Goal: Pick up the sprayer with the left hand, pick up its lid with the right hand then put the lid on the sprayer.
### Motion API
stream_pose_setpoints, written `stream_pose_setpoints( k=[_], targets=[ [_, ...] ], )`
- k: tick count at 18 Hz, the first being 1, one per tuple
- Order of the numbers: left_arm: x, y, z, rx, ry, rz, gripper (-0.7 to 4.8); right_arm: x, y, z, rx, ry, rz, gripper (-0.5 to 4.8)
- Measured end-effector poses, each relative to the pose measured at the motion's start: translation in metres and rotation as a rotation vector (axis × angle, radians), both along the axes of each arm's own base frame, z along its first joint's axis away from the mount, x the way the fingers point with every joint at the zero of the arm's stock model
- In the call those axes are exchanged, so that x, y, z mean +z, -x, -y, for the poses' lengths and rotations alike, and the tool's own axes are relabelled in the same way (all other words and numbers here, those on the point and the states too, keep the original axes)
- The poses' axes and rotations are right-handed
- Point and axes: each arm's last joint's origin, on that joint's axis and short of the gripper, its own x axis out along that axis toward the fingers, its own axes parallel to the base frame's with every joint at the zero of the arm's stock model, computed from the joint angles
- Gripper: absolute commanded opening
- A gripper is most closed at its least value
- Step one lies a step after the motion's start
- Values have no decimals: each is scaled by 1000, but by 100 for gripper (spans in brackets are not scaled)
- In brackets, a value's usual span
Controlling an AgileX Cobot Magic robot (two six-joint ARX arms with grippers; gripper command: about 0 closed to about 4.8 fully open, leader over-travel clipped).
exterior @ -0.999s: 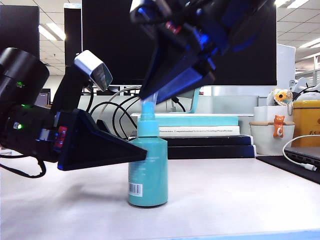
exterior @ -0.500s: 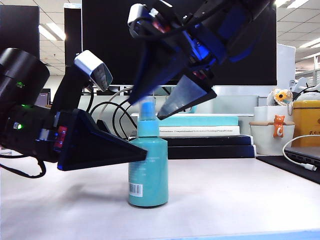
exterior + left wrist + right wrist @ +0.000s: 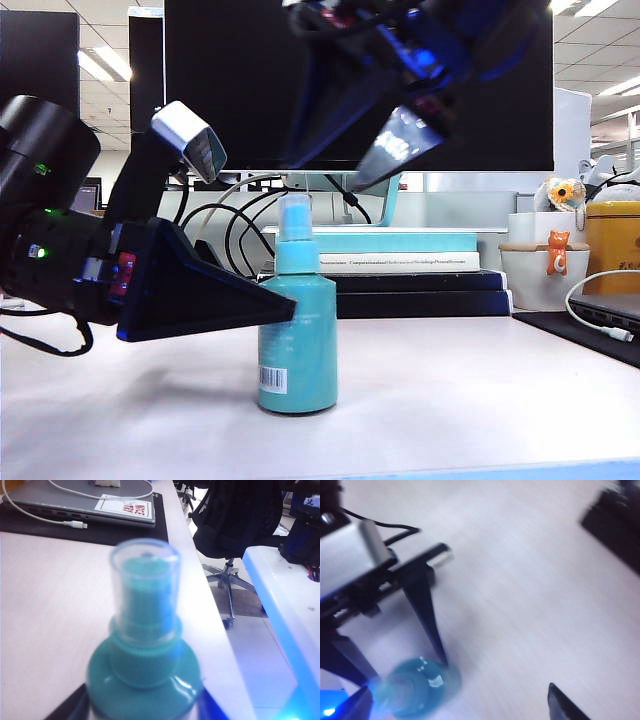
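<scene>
The teal sprayer (image 3: 297, 340) stands upright on the white table (image 3: 460, 400). The clear lid (image 3: 295, 215) sits over its nozzle. My left gripper (image 3: 285, 310) comes in from the left and is shut on the sprayer's body just under the shoulder. In the left wrist view the lid (image 3: 145, 580) caps the nozzle above the sprayer's shoulder (image 3: 142, 680), with the left gripper (image 3: 142, 714) clamped on both sides. My right gripper (image 3: 322, 178) hangs open just above the lid, touching nothing. The blurred right wrist view shows the sprayer (image 3: 415, 687) from above, inside the right gripper's (image 3: 460, 705) wide gap.
Behind the sprayer are a stack of books (image 3: 400, 270), black cables (image 3: 230, 225) and a dark monitor (image 3: 240, 90). A white cup with an orange cat figure (image 3: 545, 265), a yellow container (image 3: 612, 240) and a laptop (image 3: 80, 500) stand to the right. The table's front edge (image 3: 470, 470) is close.
My right gripper was shut on the lid over the nozzle; it opened, let the lid go on the sprayer and rose. The left gripper and sprayer stayed put.
</scene>
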Motion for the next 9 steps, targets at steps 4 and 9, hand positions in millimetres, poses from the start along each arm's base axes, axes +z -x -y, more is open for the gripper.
stream_pose_setpoints(
  k=[4,9],
  targets=[
    [-6,2,-1,35,-34,-60,479,28,10,21,-58,-42,97,479],
    [24,-4,-3,138,25,23,479,36,5,55,-208,2,113,479]
  ],
)
